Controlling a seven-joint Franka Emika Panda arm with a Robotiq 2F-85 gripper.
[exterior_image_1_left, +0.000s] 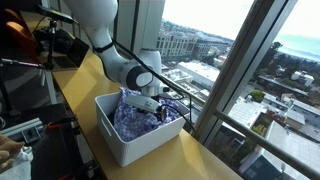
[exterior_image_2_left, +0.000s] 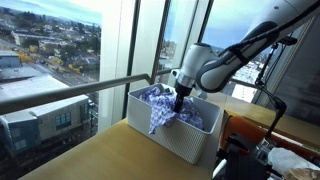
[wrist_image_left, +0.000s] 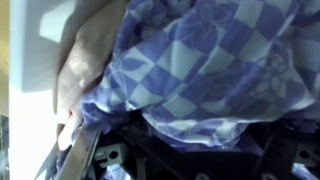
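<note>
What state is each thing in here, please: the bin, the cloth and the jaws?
White bin, upright, open at the top, standing on the wooden counter.
Checked cloth, crumpled, heaped inside the bin.
Jaws, open, down inside the bin right at the cloth, not closed on it.
</note>
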